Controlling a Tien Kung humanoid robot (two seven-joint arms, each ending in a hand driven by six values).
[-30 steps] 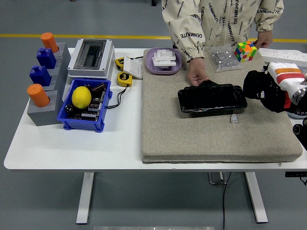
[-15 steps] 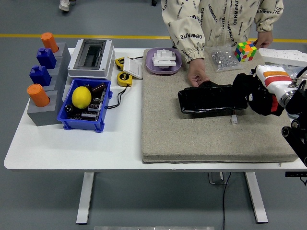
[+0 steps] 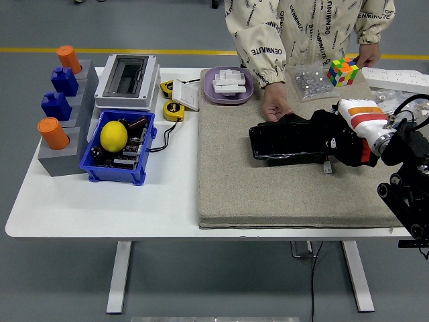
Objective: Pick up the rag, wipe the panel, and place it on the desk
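Note:
A black glossy panel [image 3: 288, 139] lies on the grey felt mat [image 3: 268, 191]. My right hand [image 3: 333, 137] comes in from the right and rests over the panel's right end. Its fingers are curled around a dark bunched rag [image 3: 323, 133], which is hard to tell apart from the black hand. A person at the far side presses one hand [image 3: 275, 107] on the panel's far left edge. Their other hand [image 3: 367, 55] rests by a colour cube [image 3: 342, 72]. My left arm does not show.
A small white plug [image 3: 326, 166] lies just in front of the panel. Behind it are a bag of metal parts [image 3: 308, 80] and a purple tray [image 3: 228, 86]. A blue bin [image 3: 119, 147] with a lemon, a grey box and tape measures stand at the left.
My right hand has moved left from the mat's right edge onto the panel's right end. The person's hands and the panel have stayed put.

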